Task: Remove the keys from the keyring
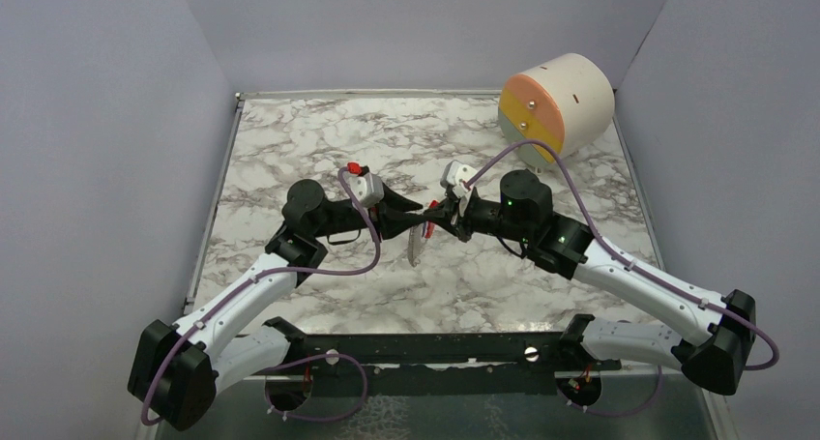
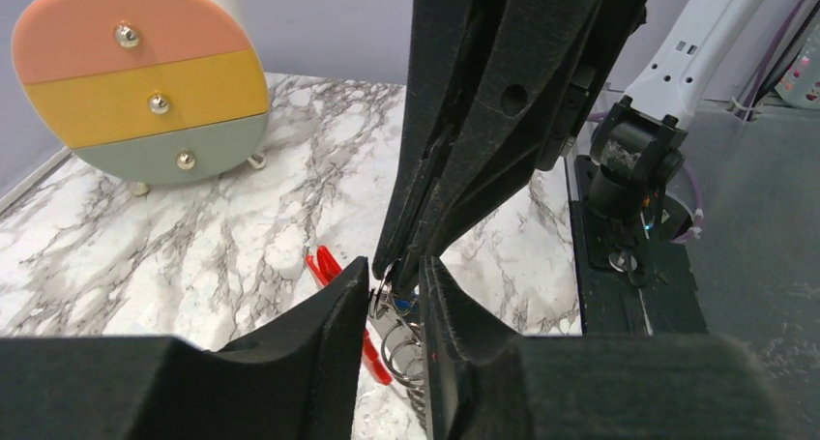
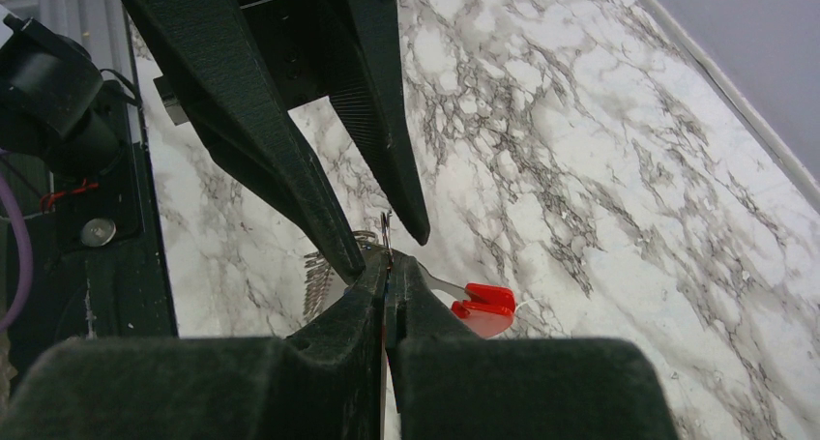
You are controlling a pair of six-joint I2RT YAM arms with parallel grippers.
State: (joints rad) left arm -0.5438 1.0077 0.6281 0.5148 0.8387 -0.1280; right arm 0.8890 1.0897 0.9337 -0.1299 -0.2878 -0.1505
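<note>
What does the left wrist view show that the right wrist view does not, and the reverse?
Only the left wrist view: the round drawer unit, the small blue key between the left fingers, the right arm's white link. Only the right wrist view: a dark joint of the left arm. Both: the keyring's red end, the marble table, the right fingers shut on the keyring's metal.

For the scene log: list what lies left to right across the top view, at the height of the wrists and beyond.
left wrist camera → keyring → right wrist camera → drawer box
</note>
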